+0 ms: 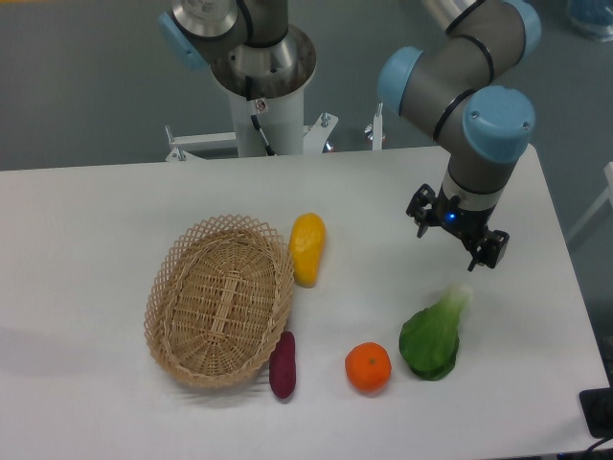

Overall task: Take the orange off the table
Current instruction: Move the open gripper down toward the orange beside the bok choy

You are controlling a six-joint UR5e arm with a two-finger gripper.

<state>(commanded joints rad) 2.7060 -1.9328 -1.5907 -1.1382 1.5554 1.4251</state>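
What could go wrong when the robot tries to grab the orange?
The orange is round, so it might roll or slip out if the gripper pinches it off-centre. The leafy green vegetable lies close beside it, between it and the gripper, so the fingers could bump or snag a leaf on the way down. A nudged orange might also roll into the purple sweet potato on its other side.

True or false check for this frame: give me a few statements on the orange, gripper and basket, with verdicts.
1. The orange lies on the table, outside the basket. True.
2. The gripper holds the orange. False: it holds nothing and is above the table, apart from it.
3. The basket holds the yellow fruit. False: the fruit lies beside it.
4. A leafy green vegetable lies right of the orange. True.
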